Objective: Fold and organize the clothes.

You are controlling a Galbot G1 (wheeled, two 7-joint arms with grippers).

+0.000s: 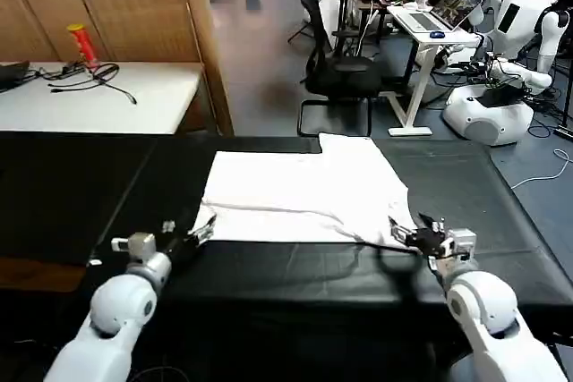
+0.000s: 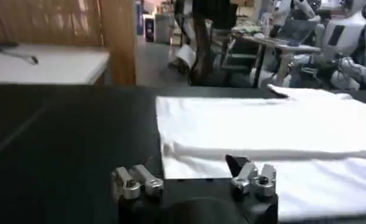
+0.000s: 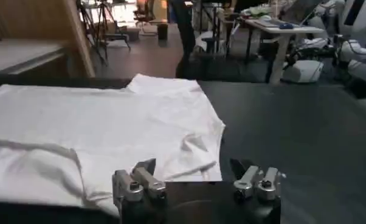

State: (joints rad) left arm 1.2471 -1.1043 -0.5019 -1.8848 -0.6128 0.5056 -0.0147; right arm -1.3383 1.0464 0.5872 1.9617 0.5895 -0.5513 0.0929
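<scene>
A black table (image 1: pixel 81 194) spans the head view, and the white T-shirt (image 1: pixel 304 190) lies flat on it a little right of the middle, plain side up. Its long axis runs left to right across the table; one sleeve or corner (image 1: pixel 345 142) points toward the far edge, and a soft fold line crosses the cloth parallel to the near hem.

Both arms reach forward from the near edge, low over the tabletop, wrists roughly level. The left gripper (image 1: pixel 204 229) sits at the shirt's near left corner with its fingers spread apart; in the left wrist view, the left gripper (image 2: pixel 195 180) has the hem lying between the tips. The right gripper (image 1: pixel 405 233) is at the near right corner, fingers likewise parted, and in the right wrist view the right gripper (image 3: pixel 195 178) straddles the shirt's edge.
</scene>
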